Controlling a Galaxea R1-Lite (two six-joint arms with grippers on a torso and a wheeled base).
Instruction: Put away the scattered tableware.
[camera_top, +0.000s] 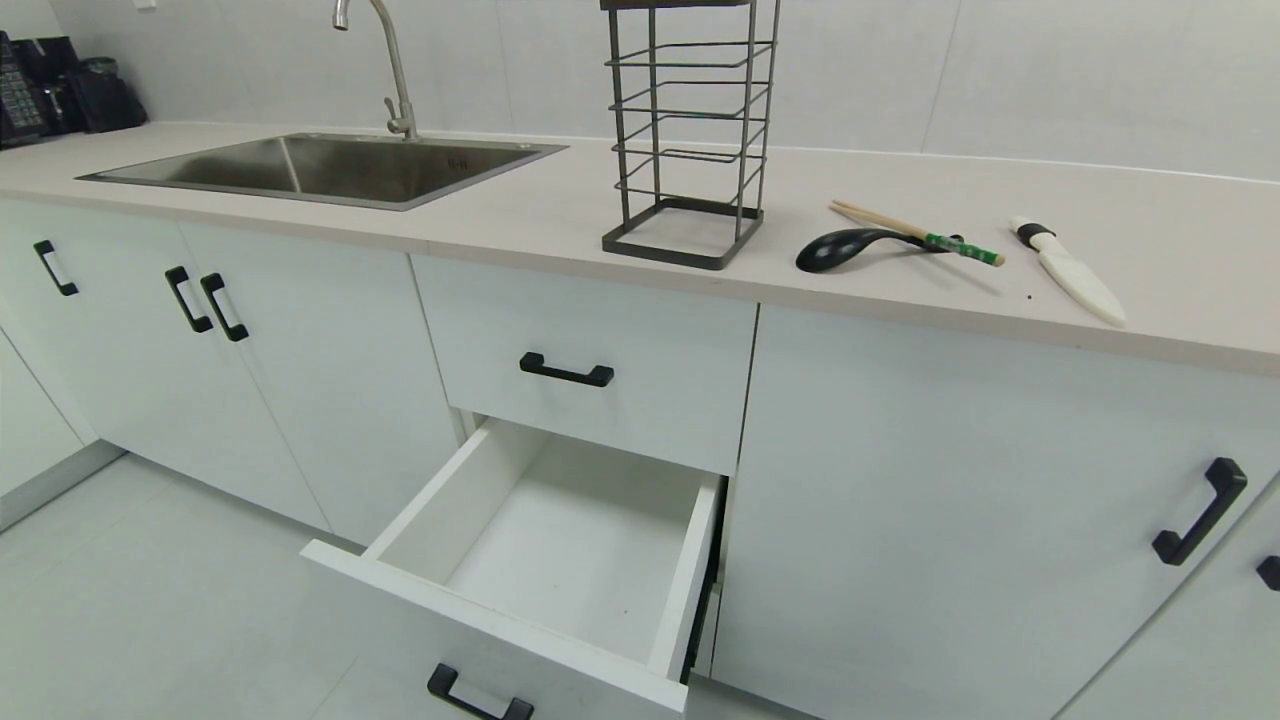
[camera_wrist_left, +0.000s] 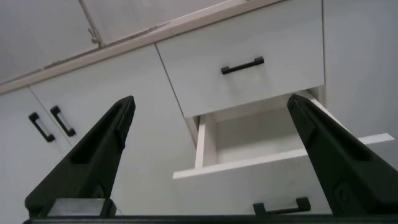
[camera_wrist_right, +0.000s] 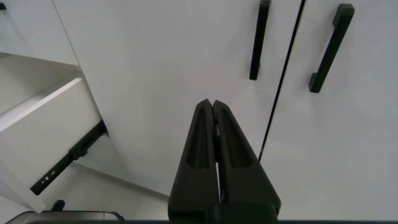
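Lying on the counter (camera_top: 560, 215), well above both sets of fingers: black spoon (camera_top: 850, 247), chopsticks (camera_top: 910, 232), white knife (camera_top: 1070, 272) — all untouched. Drawer (camera_wrist_left: 249, 163) ahead of the spread left fingers (camera_wrist_left: 99, 155) stands open, prob. to receive them — right fingers (camera_wrist_right: 217, 143) pressed together, empty, nr a cabinet door (camera_wrist_right: 186, 56).

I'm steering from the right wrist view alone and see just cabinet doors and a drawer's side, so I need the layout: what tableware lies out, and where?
Observer: On the countertop, right of the wire rack: a black spoon, chopsticks across its handle, and a white knife.
Operator: Which drawer is open?
Observer: The lower drawer, under a shut drawer with a black handle.
Operator: And the left gripper?
Observer: The left gripper is open, facing that drawer.
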